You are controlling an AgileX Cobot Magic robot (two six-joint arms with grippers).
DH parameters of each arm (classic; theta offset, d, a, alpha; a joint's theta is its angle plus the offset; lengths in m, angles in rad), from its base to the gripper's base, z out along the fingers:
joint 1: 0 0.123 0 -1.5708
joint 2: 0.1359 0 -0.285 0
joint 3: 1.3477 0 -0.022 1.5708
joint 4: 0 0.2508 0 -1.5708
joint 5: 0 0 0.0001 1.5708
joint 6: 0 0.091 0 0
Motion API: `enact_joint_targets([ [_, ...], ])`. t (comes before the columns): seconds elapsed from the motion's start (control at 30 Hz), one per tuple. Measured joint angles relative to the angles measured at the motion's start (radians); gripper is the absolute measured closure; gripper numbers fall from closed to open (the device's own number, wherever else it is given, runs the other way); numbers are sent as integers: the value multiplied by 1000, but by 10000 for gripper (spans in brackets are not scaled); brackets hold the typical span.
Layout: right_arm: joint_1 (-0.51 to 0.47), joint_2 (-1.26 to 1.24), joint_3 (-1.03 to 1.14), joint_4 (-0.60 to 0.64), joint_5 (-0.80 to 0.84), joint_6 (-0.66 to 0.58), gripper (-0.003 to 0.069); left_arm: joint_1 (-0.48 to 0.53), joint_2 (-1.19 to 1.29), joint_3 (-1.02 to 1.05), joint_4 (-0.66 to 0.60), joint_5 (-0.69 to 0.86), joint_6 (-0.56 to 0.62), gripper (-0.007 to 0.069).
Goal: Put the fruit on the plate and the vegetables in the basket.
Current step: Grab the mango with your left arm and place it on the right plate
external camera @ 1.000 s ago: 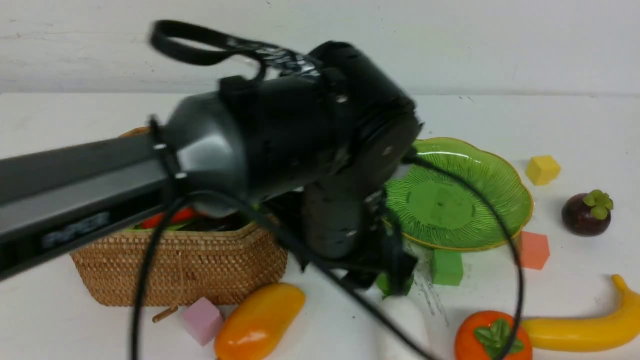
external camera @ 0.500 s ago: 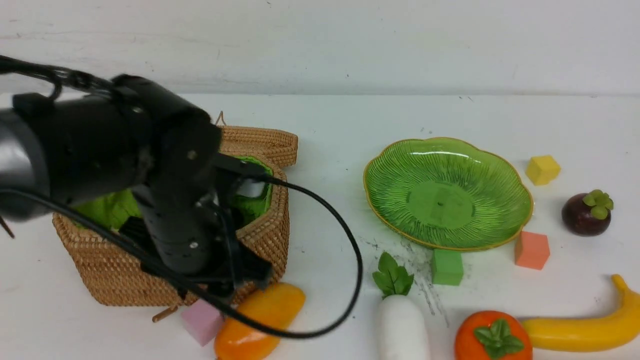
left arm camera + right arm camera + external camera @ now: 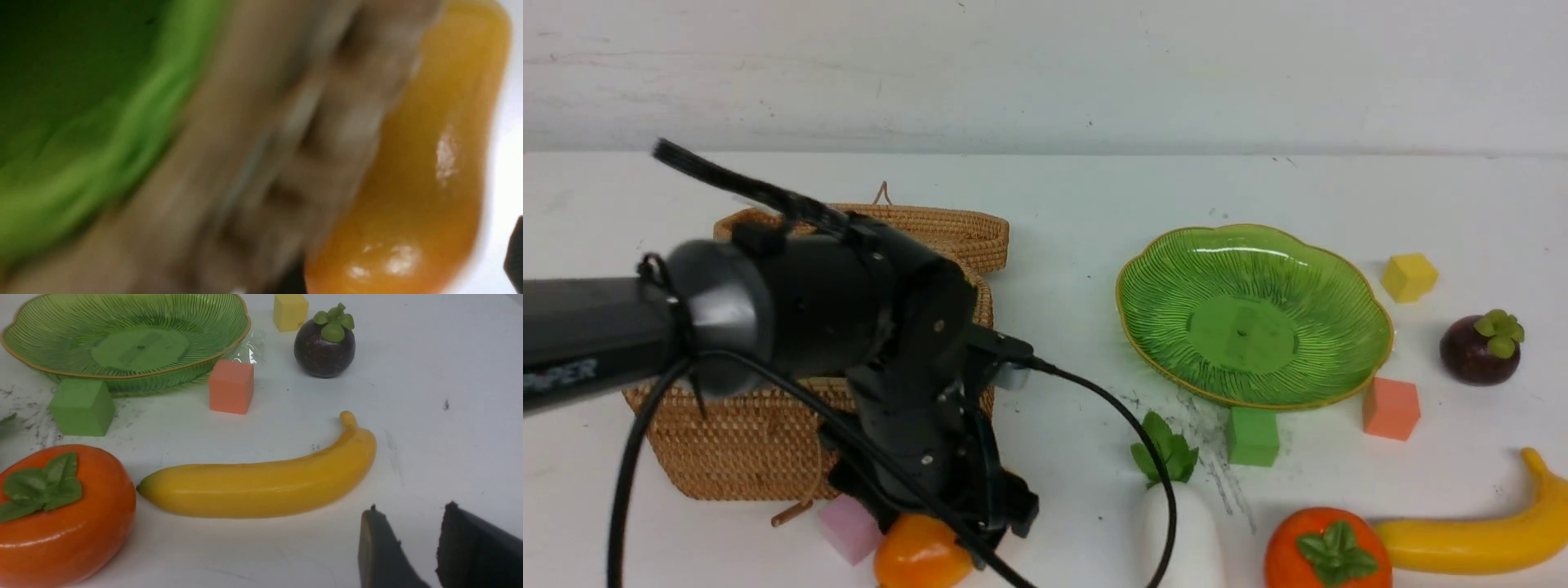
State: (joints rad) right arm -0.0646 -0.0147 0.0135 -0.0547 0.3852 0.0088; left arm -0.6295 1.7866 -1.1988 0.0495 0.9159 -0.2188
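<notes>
My left gripper (image 3: 992, 531) hangs low in front of the wicker basket (image 3: 760, 445), right over the orange-yellow mango (image 3: 919, 555). In the blurred left wrist view the mango (image 3: 429, 163) lies against the basket wall (image 3: 265, 163). One dark fingertip (image 3: 517, 261) stands clear of it, so the jaws are open. The white radish (image 3: 1180, 531), persimmon (image 3: 1327, 555), banana (image 3: 1478, 539) and mangosteen (image 3: 1478, 347) lie on the table. The green plate (image 3: 1254, 314) holds nothing. My right gripper (image 3: 408, 510) is open and holds nothing, just off the banana (image 3: 261, 490).
Foam cubes sit around the plate: yellow (image 3: 1409, 276), orange (image 3: 1391, 408) and green (image 3: 1252, 435). A pink cube (image 3: 849, 527) lies by the basket's front. The left arm and its cable (image 3: 1127, 425) cover most of the basket's inside. The lid (image 3: 947, 229) leans open behind.
The left arm swung from near the radish over the basket, then dropped in front of it onto the mango. Its jaws opened wider. The right gripper has not moved.
</notes>
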Motion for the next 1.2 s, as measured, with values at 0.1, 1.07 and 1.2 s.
enact_joint_targets([
  [0.1,0,0,0,1,0,0,417,0,20,0,0,-29,-7,-16],
  [1.07,0,0,0,2,0,0,417,0,-5,-3,-300,40,236,41],
  [1.2,0,0,0,2,0,0,417,0,-5,-40,-372,77,291,41],
])
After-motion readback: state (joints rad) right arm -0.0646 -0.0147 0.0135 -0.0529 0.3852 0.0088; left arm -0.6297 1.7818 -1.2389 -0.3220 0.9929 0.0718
